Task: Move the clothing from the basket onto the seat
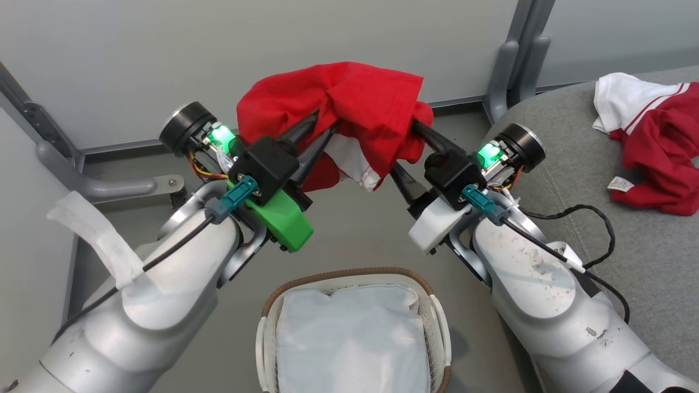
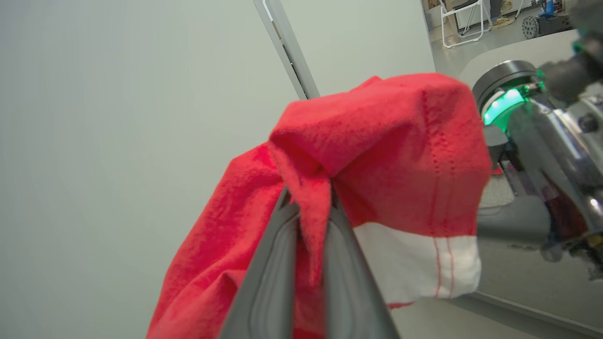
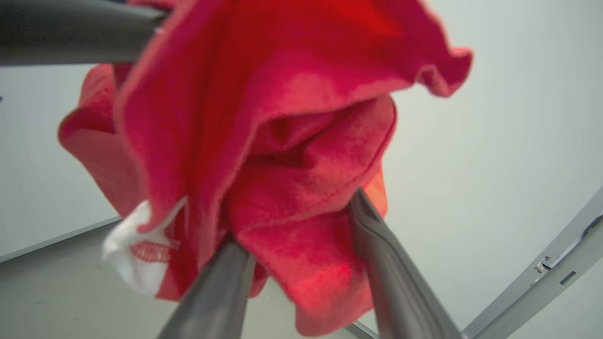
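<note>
- Left fingers point(image 2: 268, 282) pinch the red garment point(image 1: 349, 103), upper centre; right fingers point(image 3: 391, 273) stand apart around it.
- Release your left early and it could drop short of the seat point(image 1: 644, 262).

We read no text, brand or number anywhere. The white care label point(image 1: 621, 184) on the clothing point(image 1: 663, 153) is too small for us to make out.
</note>
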Tool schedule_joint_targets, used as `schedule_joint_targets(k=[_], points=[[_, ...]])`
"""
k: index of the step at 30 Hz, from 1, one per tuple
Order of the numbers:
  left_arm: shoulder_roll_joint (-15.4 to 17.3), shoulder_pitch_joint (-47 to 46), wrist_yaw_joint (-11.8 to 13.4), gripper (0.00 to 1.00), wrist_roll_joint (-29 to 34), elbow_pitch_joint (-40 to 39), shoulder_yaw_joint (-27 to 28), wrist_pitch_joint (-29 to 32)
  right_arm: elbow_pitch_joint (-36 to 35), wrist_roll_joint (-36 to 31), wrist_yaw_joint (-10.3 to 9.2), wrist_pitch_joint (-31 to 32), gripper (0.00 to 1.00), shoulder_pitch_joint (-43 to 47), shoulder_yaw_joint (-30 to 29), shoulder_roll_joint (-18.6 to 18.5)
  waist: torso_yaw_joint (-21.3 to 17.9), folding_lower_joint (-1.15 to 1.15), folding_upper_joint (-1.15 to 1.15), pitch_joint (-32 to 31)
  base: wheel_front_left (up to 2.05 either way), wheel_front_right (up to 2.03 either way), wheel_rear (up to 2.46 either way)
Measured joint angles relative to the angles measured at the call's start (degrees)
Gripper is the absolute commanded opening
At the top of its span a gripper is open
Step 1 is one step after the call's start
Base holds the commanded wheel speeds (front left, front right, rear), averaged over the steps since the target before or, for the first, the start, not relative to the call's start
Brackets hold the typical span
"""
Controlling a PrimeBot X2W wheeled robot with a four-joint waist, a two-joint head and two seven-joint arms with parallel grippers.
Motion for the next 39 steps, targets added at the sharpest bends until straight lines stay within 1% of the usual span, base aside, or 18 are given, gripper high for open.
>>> schedule_joint_targets(k=[5, 14, 15, 16, 17, 18, 19, 22, 26, 32, 39], points=[[-1.13, 2.74, 0.84, 0.0, -1.1, -0.48, -0.34, -0.94, 0.79, 0.77, 0.0, 0.0, 0.0, -0.19, 0.08, 0.0, 0.37, 0.0, 0.0, -0.22, 0.0, 0.0, 0.0], [-3.97, 9.03, 3.3, 0.0, -4.34, 0.0, 0.76, -3.65, -0.29, 0.62, 0.01, 0.0, 0.0, 0.75, -3.85, 0.0, 0.65, 0.0, 0.0, -0.18, 0.0, 0.0, 0.0], [-4.26, 9.67, 3.55, 0.12, -4.53, 0.08, 1.08, -3.74, -0.43, 0.51, 0.01, 0.01, 0.0, 0.89, -4.38, 0.0, 0.65, 0.0, 0.0, -0.13, 0.0, 0.0, 0.0], [-4.48, 10.17, 3.77, 0.29, -4.58, 0.09, 1.46, -3.96, -0.57, 0.42, 0.01, 0.0, 0.0, 1.05, -4.8, 0.0, 0.65, 0.0, 0.0, -0.06, 0.0, 0.0, 0.0], [-4.74, 10.65, 4.09, 0.37, -4.87, 0.1, 1.92, -4.19, -0.67, 0.2, 0.01, 0.0, 0.0, 1.2, -5.27, 0.02, 0.64, 0.0, 0.0, 0.04, 0.0, 0.0, 0.0], [-4.88, 11.11, 4.36, 0.7, -5.05, 0.09, 2.44, -4.21, -0.83, 0.02, 0.01, 0.01, 0.0, 1.33, -5.84, 0.05, 0.62, 0.0, 0.0, 0.14, 0.0, 0.0, 0.0], [-5.1, 11.57, 4.74, 1.0, -5.1, 0.03, 2.94, -4.27, -0.99, 0.0, 0.01, 0.0, 0.0, 1.39, -6.27, 0.04, 0.61, 0.0, 0.0, 0.23, 0.0, 0.0, 0.0], [-5.93, 13.36, 5.57, 1.0, -5.1, -0.66, 4.97, -4.47, -1.55, -0.46, 0.01, 0.01, 0.0, 1.62, -7.4, 0.01, 0.53, 0.0, 0.0, 0.5, 0.0, 0.0, 0.0], [-6.66, 16.57, 5.7, 1.0, -3.97, -2.05, 8.0, -4.55, -2.19, -1.01, 0.01, 0.01, 0.0, 1.73, -8.56, 0.01, 0.17, 0.0, 0.0, 0.82, 0.0, 0.0, 0.0], [-7.81, 21.47, 4.56, 1.0, -1.7, -2.36, 11.47, -4.63, -2.43, -2.1, 0.01, 0.01, 0.0, 2.13, -9.98, 0.02, -1.0, 0.0, 0.0, 1.46, 0.0, 0.0, 0.0], [-9.79, 24.64, 3.0, 1.0, 0.81, -1.43, 14.28, -4.64, -2.47, -2.98, 0.01, 0.01, 0.0, 2.76, -12.14, 0.02, -3.11, 0.0, 0.0, 2.33, 0.0, 0.0, 0.0]])
